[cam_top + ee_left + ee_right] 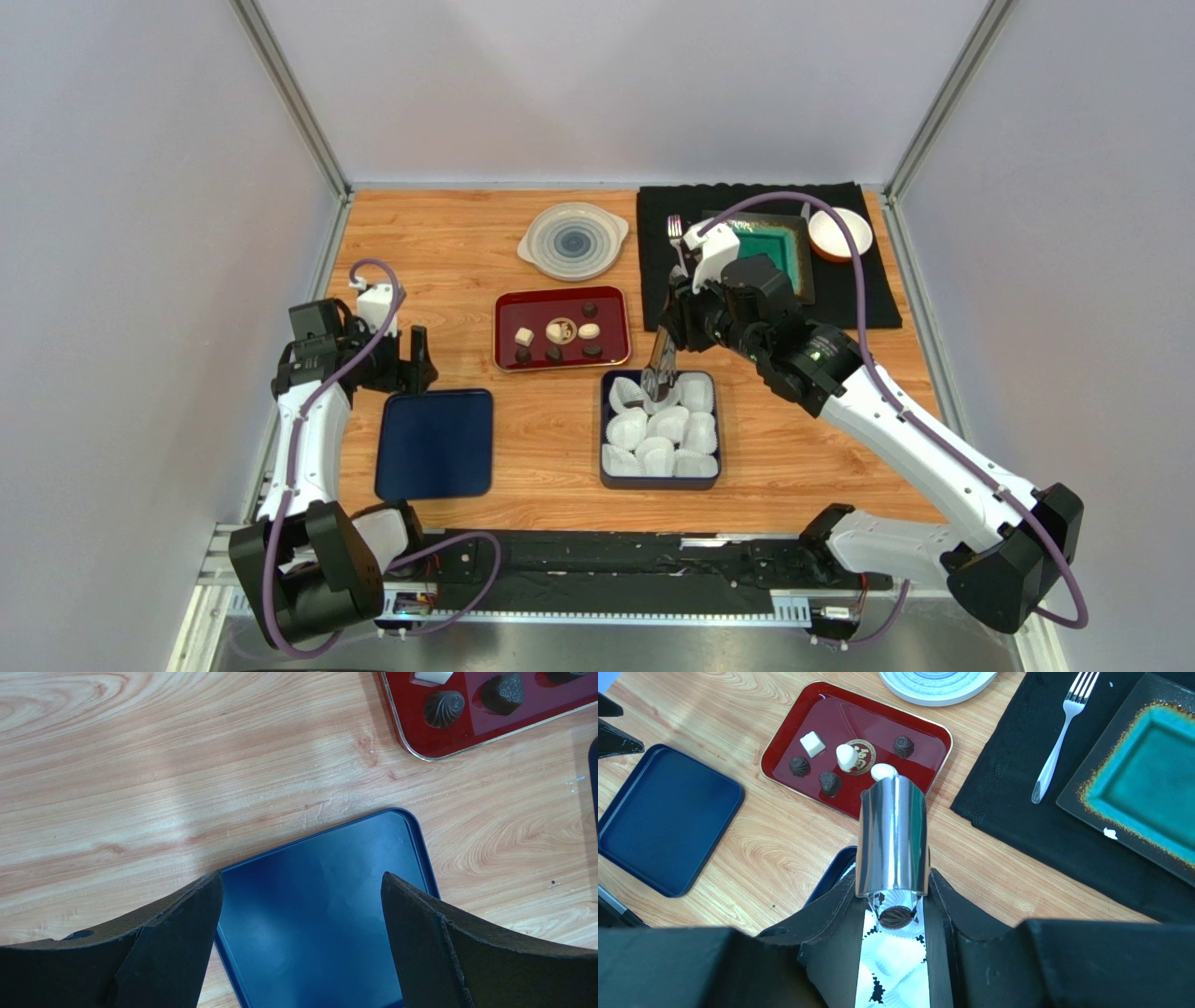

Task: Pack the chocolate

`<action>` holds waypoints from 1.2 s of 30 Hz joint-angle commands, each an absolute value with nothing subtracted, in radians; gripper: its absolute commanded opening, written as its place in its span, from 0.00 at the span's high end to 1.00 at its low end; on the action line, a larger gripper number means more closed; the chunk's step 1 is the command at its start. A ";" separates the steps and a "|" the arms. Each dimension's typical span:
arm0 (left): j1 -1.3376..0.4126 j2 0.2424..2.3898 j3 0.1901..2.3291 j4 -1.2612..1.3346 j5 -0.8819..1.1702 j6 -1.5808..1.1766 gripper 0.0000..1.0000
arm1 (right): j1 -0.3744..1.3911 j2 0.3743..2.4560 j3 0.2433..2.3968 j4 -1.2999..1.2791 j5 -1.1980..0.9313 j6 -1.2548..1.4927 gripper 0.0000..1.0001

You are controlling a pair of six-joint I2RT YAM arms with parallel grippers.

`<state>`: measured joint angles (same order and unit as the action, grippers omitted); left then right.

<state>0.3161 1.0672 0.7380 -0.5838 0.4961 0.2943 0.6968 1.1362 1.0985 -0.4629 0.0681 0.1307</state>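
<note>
Several chocolates, dark and cream-white, lie on the red tray [615, 343], which also shows in the right wrist view [829, 721]; among them are dark rounds [800, 765] [903, 745] and a white cube [811, 743]. My right gripper [894, 890] is shut on metal tongs [892, 840]. The tong tips pinch one dark chocolate [896, 916] just above the white paper cups [896, 959] in the blue box [608, 476], near the middle of its back edge. My left gripper [302, 896] is open and empty, hovering over the flat blue lid [323, 903].
A grey round plate [572, 240] sits at the back. A black mat [877, 297] at the back right carries a fork [678, 241], a teal square plate [774, 255] and a small bowl [839, 233]. The blue lid [435, 444] lies left of the box.
</note>
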 commanded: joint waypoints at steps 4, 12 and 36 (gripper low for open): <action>0.327 1.039 0.767 -0.583 0.508 0.311 0.09 | 0.696 1.115 1.112 -0.408 0.086 0.124 0.64; 0.327 1.039 0.769 -0.583 0.508 0.313 0.09 | 0.696 1.117 1.111 -0.410 0.086 0.123 0.63; 0.327 1.031 0.767 -0.586 0.509 0.318 0.09 | 0.696 1.175 1.199 -0.387 0.081 0.091 0.62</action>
<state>0.3161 1.0542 0.7380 -0.5877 0.4957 0.2974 0.6968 1.1461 1.1076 -0.4591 0.0708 0.1219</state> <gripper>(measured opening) 0.914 0.379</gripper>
